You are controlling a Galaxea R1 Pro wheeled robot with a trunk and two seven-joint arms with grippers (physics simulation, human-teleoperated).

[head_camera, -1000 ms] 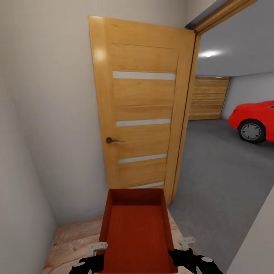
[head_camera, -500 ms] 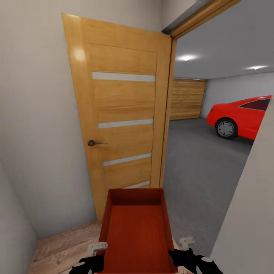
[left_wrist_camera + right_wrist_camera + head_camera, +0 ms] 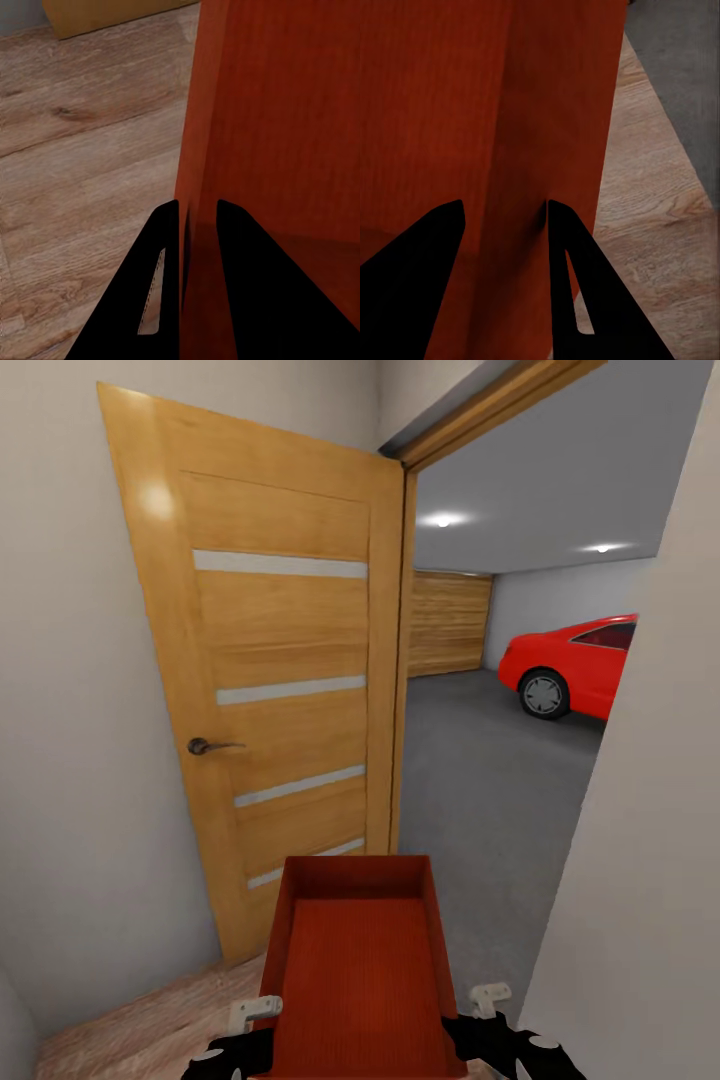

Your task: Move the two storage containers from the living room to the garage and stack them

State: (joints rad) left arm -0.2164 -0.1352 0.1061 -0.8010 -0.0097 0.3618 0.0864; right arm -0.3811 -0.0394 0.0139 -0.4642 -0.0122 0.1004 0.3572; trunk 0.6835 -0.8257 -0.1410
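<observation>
One orange-red storage container (image 3: 360,970), lidless, is held level in front of me, low in the head view. My left gripper (image 3: 255,1015) is shut on its left wall, and in the left wrist view the black fingers (image 3: 161,285) pinch that wall (image 3: 196,150). My right gripper (image 3: 488,1000) is shut on the right wall, which the right wrist view shows between its fingers (image 3: 570,270) as a red surface (image 3: 502,112). Past the doorway lies the garage with its dark grey concrete floor (image 3: 480,780).
An open wooden door (image 3: 280,690) with a dark handle (image 3: 205,746) stands to the left of the doorway. A pale wall (image 3: 650,860) is close on my right. A red car (image 3: 570,665) and a slatted wooden door (image 3: 448,622) are inside the garage. Light wood planks (image 3: 150,1030) lie underfoot.
The whole view has swung right: the door sits further left in the picture and the right wall has come in. The container and both grippers keep the same hold.
</observation>
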